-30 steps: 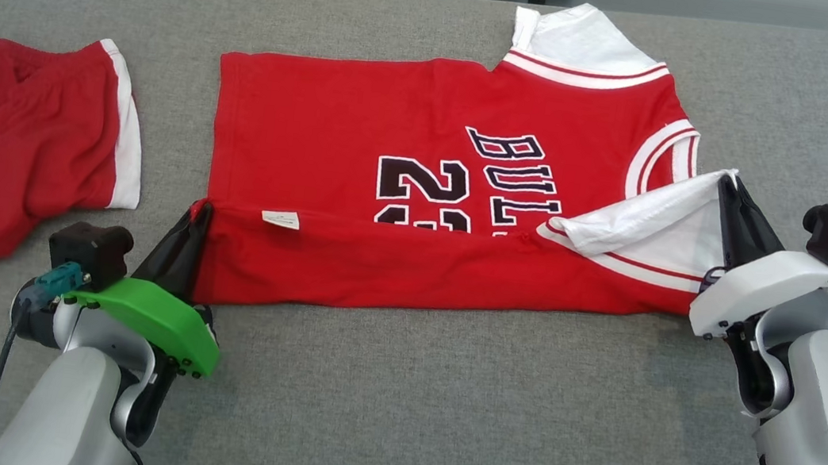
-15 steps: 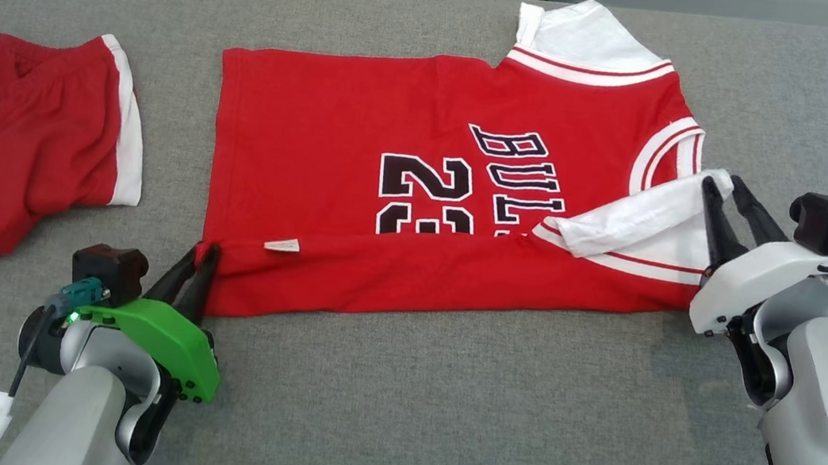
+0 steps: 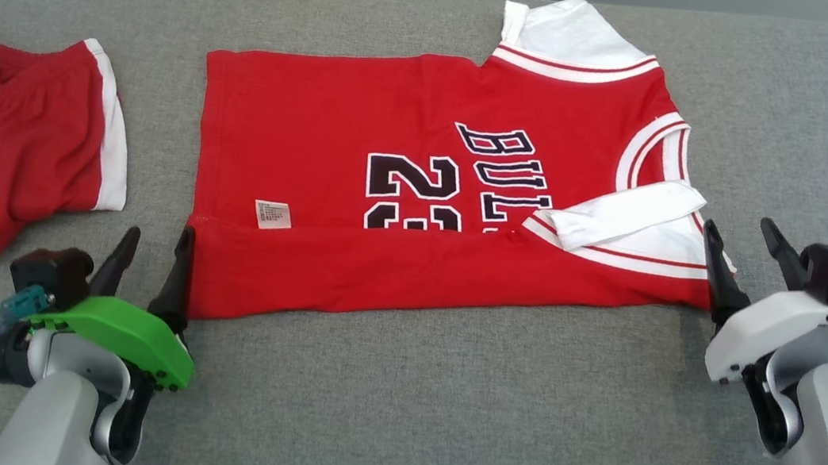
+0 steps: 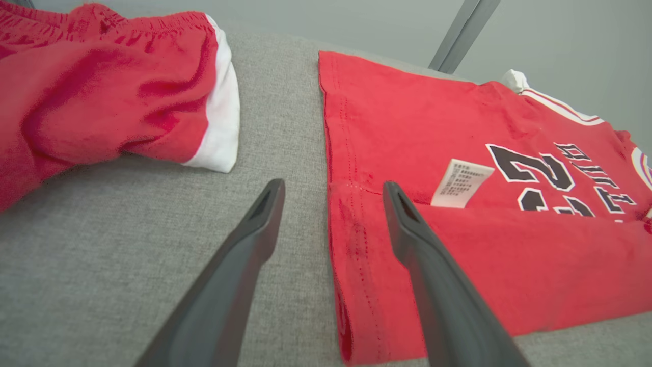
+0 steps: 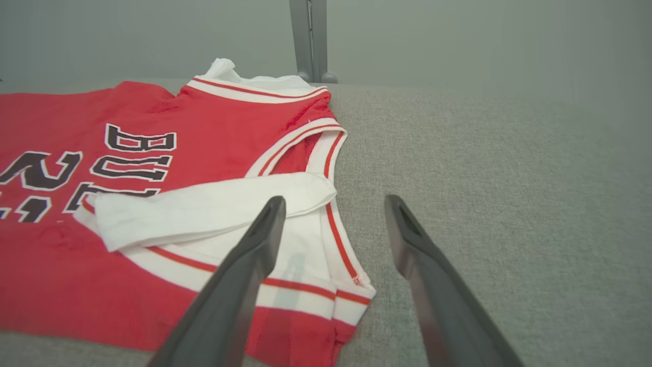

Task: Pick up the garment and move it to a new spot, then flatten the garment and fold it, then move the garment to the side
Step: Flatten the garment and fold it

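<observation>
Looking across the grey cloth-covered table (image 3: pixel 436 427), I saw the garment (image 3: pixel 404 183), a red jersey, lying flat in the middle. Its long axis ran side to side in front of the robot, with the hem (image 3: pixel 201 156) toward the robot's left and the collar and white sleeve (image 3: pixel 616 215) toward its right. The near long edge was turned up over the body in a red band (image 3: pixel 415 281), and a small label (image 3: pixel 272 215) showed at the fold line.

The left end effector (image 3: pixel 159 233) stood at the near hem corner with its fingers spread apart and nothing between them. From its wrist camera, the hem edge ran up between the two fingers. The right end effector (image 3: pixel 738 225) was likewise spread and empty, just off the near sleeve corner. One finger lay over the white trim and the other over bare table.

So each arm sat at its own end of the jersey, and the cloth stretched away from both of them, forward and inward. I judged the lengthwise fold to be half made. Whatever fold came next, either end could be reached by the arm on that side without crossing over.

A pair of red shorts (image 3: pixel 1 146) lay well apart, further to the robot's left.
</observation>
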You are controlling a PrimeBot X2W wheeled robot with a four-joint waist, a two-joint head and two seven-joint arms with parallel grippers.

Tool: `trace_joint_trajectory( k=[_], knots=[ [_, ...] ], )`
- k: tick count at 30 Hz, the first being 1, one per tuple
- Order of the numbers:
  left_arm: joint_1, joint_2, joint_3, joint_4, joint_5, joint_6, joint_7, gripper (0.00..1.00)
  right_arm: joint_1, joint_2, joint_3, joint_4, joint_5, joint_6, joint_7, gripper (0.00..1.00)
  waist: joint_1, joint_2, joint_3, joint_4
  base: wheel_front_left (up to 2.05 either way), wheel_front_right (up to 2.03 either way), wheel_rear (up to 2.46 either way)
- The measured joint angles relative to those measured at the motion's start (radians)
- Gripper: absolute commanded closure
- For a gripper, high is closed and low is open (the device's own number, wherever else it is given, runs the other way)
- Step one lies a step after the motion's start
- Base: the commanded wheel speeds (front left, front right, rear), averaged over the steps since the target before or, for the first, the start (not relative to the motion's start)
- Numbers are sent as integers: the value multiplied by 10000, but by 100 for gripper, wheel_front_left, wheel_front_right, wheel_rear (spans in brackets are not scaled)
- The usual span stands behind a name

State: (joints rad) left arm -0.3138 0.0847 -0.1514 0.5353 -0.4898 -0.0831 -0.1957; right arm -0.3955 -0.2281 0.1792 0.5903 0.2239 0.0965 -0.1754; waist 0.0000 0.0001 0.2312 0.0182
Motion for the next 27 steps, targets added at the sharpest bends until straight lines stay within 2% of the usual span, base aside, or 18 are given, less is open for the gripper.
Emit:
trace_joint_trajectory(
  k=[4, 11, 16, 24, 25, 26, 27],
  knots=[
    [523, -115, -186, 13, -226, -58, 414, 0, 597, -81, 65, 102, -54, 0, 0, 0, 0, 0, 73, -86, 0, 0, 0],
    [777, -48, -389, -134, -276, -44, 1091, 0, 772, -54, 31, 372, -23, -35, 4, 0, 0, 0, 197, -206, 0, 0, 0],
    [722, 25, -393, -190, -263, 44, 1528, 0, 779, 222, 2, 610, 165, -98, 192, 0, 0, 0, 210, -178, 0, 0, 0],
    [679, 2, -311, -251, -594, 123, 2075, 0, 777, 665, 8, 784, 709, 4, 458, 0, 0, 0, 180, -159, 0, 0, 0],
    [677, -23, -311, -259, -673, 107, 2174, 0, 771, 686, -2, 796, 800, 19, 491, 48, 0, 0, 179, -160, 0, 0, 0],
    [671, -33, -314, -261, -777, 48, 2284, 0, 764, 711, -23, 815, 897, 75, 537, 72, 0, 0, 176, -162, 0, 0, 0],
    [661, -50, -314, -267, -905, 29, 2397, 16, 760, 732, -52, 826, 1005, 92, 548, 100, 0, 0, 172, -164, 0, 0, 0]
  ],
)
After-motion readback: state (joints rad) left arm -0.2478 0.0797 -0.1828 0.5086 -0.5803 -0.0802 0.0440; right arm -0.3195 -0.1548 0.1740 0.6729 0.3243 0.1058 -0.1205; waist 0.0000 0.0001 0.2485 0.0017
